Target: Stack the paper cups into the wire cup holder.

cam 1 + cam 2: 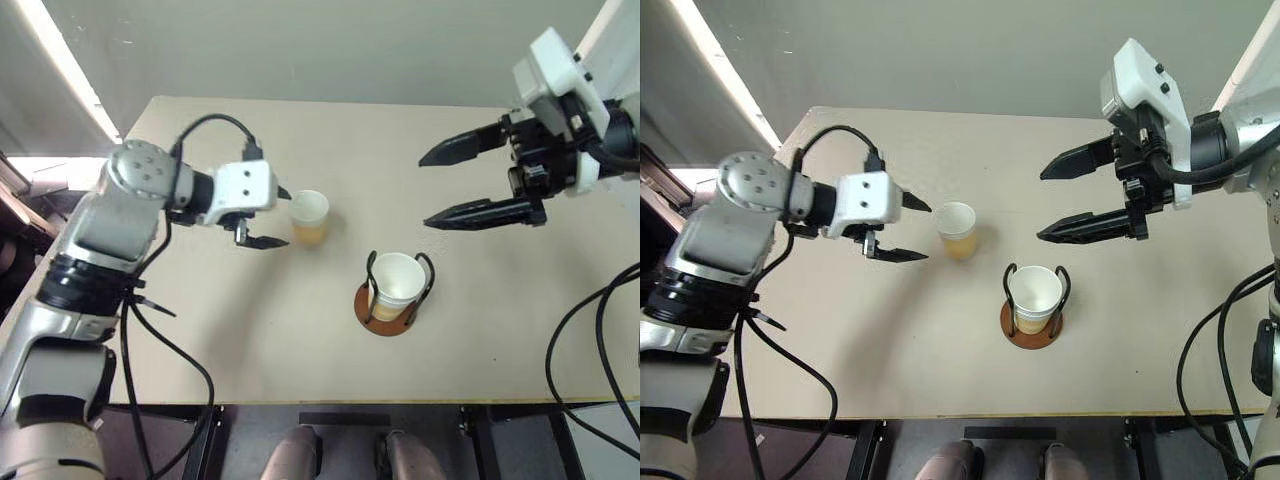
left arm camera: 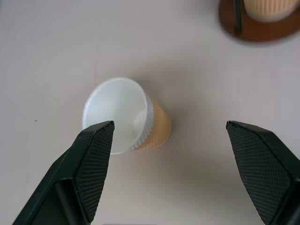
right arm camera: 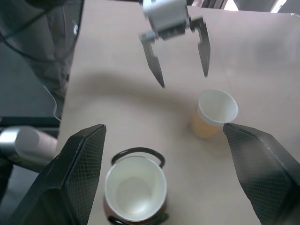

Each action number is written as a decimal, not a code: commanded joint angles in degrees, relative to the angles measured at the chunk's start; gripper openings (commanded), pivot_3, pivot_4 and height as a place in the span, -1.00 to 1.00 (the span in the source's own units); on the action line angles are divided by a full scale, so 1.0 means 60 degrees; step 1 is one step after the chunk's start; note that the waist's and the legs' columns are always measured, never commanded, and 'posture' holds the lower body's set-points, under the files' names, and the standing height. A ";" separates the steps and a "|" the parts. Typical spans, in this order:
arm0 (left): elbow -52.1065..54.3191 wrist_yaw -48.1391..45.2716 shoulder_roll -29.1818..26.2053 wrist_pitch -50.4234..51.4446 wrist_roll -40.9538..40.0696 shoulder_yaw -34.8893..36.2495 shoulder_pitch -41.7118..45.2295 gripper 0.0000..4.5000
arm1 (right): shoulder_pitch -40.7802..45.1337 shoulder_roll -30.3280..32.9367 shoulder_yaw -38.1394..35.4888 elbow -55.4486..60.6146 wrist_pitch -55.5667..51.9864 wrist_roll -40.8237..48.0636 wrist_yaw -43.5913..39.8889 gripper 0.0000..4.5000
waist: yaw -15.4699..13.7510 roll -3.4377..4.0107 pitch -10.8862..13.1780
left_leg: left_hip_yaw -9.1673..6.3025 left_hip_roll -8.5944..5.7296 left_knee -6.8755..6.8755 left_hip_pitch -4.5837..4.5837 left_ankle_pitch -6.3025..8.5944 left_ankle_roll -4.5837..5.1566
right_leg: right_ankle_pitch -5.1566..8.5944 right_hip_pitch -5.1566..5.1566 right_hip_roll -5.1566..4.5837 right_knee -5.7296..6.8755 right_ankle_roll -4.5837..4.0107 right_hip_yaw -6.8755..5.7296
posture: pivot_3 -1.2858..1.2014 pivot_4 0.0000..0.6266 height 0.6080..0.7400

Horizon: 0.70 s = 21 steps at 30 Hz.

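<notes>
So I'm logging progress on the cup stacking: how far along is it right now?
Done: a paper cup sits in the wire cup holder; whether more are nested inside it can't be told. In hand: nothing; the right gripper hangs open above the table, and the open left gripper is beside the loose cup. Left: grasp that upright cup and stack it into the holder.

My left gripper (image 1: 272,217) reaches forward and slightly down with its two black fingers spread wide and empty. My right gripper (image 1: 438,187) hangs higher, pointing across toward the left one, its long fingers (image 3: 77,171) also parted wide, gripping nothing.
</notes>
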<state>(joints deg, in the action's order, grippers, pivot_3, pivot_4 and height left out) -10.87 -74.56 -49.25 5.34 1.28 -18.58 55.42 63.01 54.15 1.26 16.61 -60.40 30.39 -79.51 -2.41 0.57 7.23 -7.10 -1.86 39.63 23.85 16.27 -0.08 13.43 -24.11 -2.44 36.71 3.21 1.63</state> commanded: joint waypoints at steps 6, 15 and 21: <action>-0.2603 0.0778 0.1193 -0.2291 0.2006 -0.0879 0.1561 0.83 | -0.0974 0.0310 -0.1496 0.1006 -0.0955 0.1295 0.1602 0.84 | -0.0065 0.0000 0.0000 | 0.0002 -0.0002 0.0003 0.0012 0.0000 0.0000 | -0.0003 -0.0010 -0.0005 0.0020 0.0005 0.0002 | 0.03 -0.52 1.00; -0.4906 0.1154 0.2225 -0.3461 0.2699 -0.1137 0.2357 0.83 | -0.1095 0.0772 -0.1740 0.1257 -0.1229 0.2199 0.2344 0.84 | -0.0082 -0.0001 0.0000 | 0.0012 -0.0002 -0.0020 0.0033 0.0000 0.0000 | -0.0005 -0.0036 -0.0005 0.0028 0.0009 0.0004 | 0.03 -0.52 1.00; -0.5380 0.0732 0.2531 -0.3891 0.2684 -0.1109 0.2355 0.66 | -0.1280 0.0959 -0.1852 0.1198 -0.0965 0.2549 0.2593 0.86 | -0.0117 -0.0001 0.0000 | 0.0012 -0.0002 -0.0018 0.0035 0.0000 0.0000 | -0.0006 -0.0039 -0.0005 0.0028 0.0010 0.0005 | 0.03 -0.52 1.00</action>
<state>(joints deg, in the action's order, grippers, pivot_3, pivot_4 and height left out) -43.09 -69.54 -34.18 -16.64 17.74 -25.98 67.70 55.13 59.20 -6.92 23.03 -67.59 44.66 -64.52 -3.12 0.57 7.23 -7.03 -1.87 39.53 24.06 16.27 -0.08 13.40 -24.34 -2.47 36.88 3.27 1.67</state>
